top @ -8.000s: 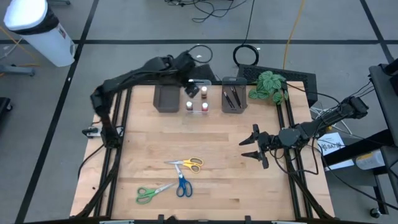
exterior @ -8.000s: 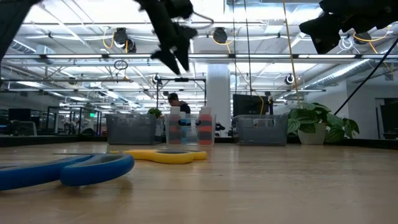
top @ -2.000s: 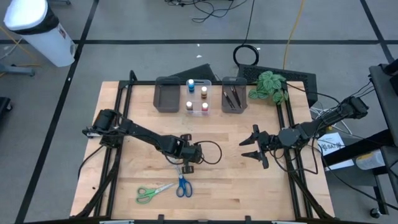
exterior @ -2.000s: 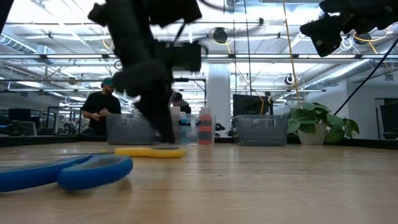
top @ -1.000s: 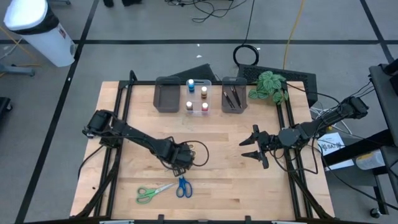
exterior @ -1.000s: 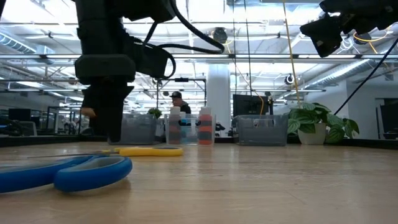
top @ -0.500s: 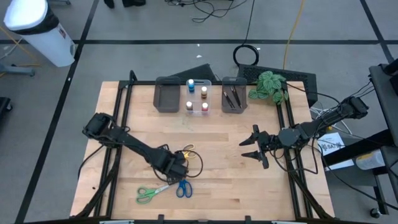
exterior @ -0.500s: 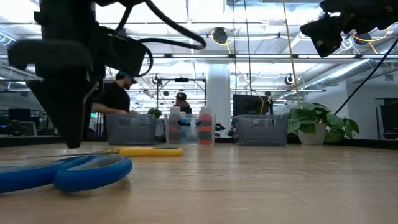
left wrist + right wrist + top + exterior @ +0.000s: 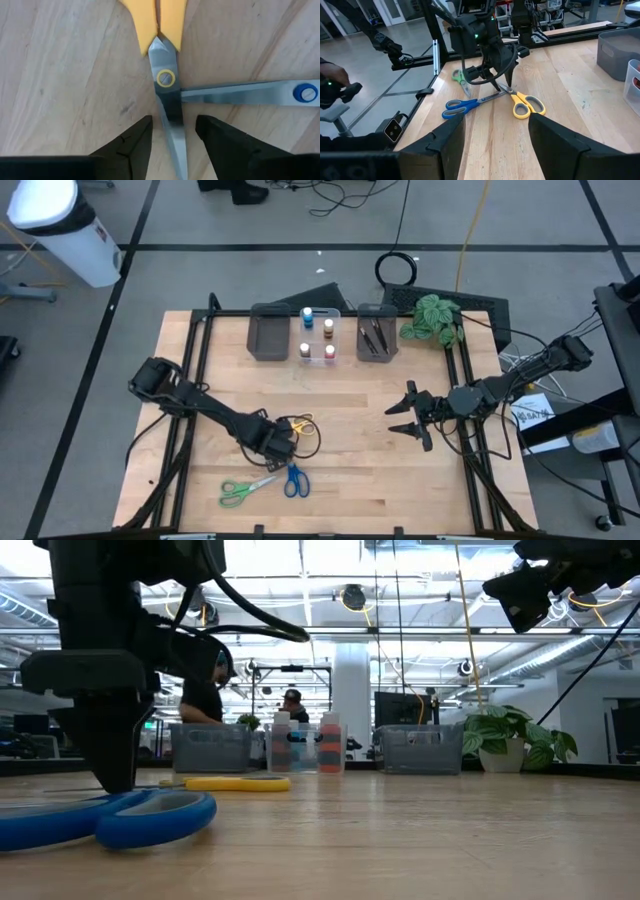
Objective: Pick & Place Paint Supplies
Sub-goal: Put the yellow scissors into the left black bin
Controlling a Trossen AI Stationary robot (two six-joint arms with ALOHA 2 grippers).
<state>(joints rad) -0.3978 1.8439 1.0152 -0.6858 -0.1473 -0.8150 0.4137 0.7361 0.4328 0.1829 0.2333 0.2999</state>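
Observation:
Three scissors lie flat on the wooden table. The yellow scissors (image 9: pixel 300 423) (image 9: pixel 156 20) are nearest my left gripper, with the blue scissors (image 9: pixel 293 480) (image 9: pixel 240 93) and green scissors (image 9: pixel 240 492) toward the near edge. My left gripper (image 9: pixel 277 444) (image 9: pixel 172 137) is open and points down. Its fingers stand on either side of the yellow scissors' blades (image 9: pixel 172 117), just below the pivot, with a gap on both sides. My right gripper (image 9: pixel 405 416) waits open over the table's right part. Dark brushes (image 9: pixel 375 335) lie in the right grey bin. Small pots (image 9: pixel 315 335) stand in the clear bin.
At the far edge stand a grey bin (image 9: pixel 267 337), the clear bin and a second grey bin (image 9: pixel 376 345), with a leafy plant (image 9: pixel 432 317) at the far right corner. The blue scissors' blade (image 9: pixel 235 93) crosses just beside my left fingers. Bare wood lies between the two arms.
My left gripper has moved toward the table's left and near edge and has come down close to the tabletop over the yellow scissors' blades, uncovering the blue-capped pot in the clear bin. My right arm has kept still.

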